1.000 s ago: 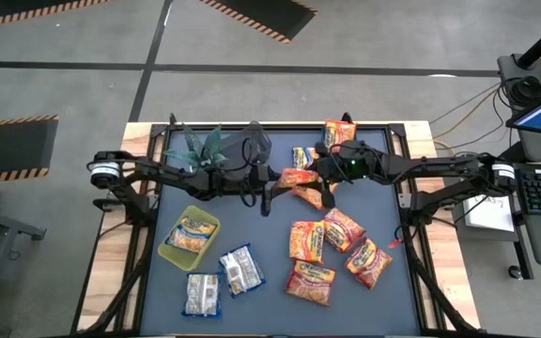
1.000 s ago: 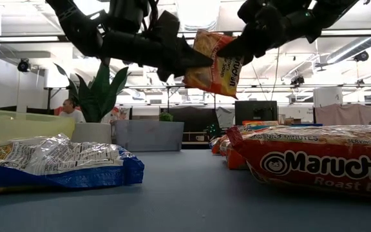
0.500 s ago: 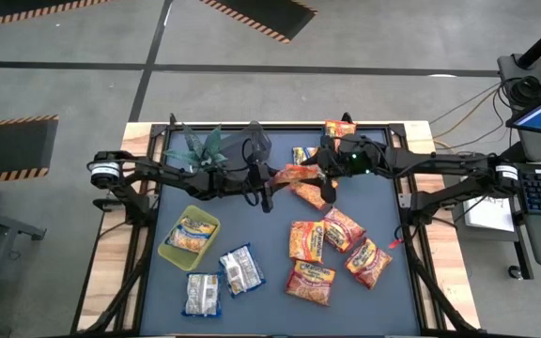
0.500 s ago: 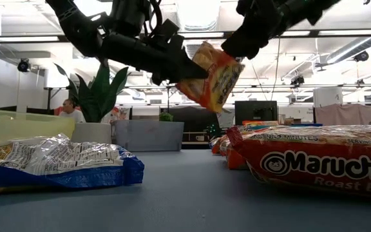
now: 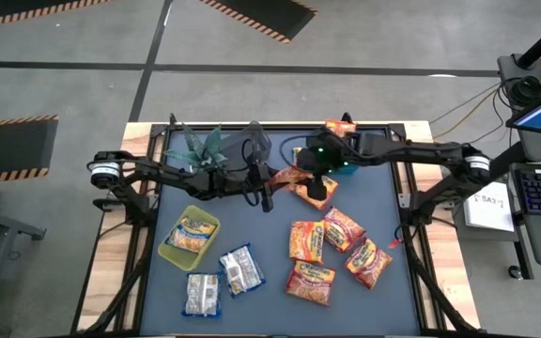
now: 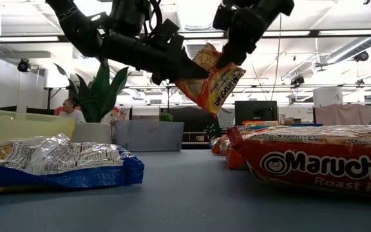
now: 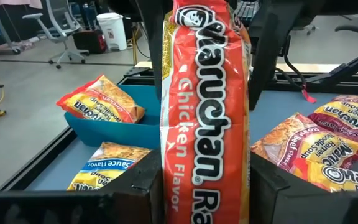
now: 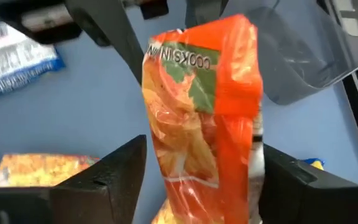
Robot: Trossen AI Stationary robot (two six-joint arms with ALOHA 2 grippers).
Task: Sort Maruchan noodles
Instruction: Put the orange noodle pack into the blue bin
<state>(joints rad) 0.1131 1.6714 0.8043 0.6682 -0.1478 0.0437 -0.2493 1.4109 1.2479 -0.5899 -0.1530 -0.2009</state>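
Note:
An orange Maruchan chicken-flavor packet (image 5: 294, 175) hangs in the air over the table's middle, between both grippers. My left gripper (image 5: 270, 184) reaches in from the left and is shut on it. My right gripper (image 5: 312, 178) comes from the far right, slanting down. It is open, its fingers standing on either side of the packet's upper end (image 8: 197, 68). In the low view the packet (image 6: 212, 82) tilts, with its free end low. Other packets lie flat on the table: orange ones (image 5: 310, 240), whitish ones (image 5: 240, 269). My left gripper pinches the orange packet between its two fingers (image 7: 149, 182) across its width, near the lower end (image 7: 205, 186). It comes level from the table's left. The packet is lifted clear and tilted. My right gripper: whether its fingers (image 8: 124, 163) touch the packet's edges I cannot tell.
A yellow-green bin (image 5: 169, 246) at the near left holds a yellow packet. A blue bin (image 7: 89, 130) at the far side holds another, and a yellow packet (image 7: 104, 171) lies before it. A clear bin (image 5: 256, 141) and a potted plant (image 5: 200, 145) stand at the far left.
My right gripper has opened around the packet's right end and turned. It now comes down over the packet from above. The packet has tipped, its free end dropping, while the end in my left gripper stayed where it was.

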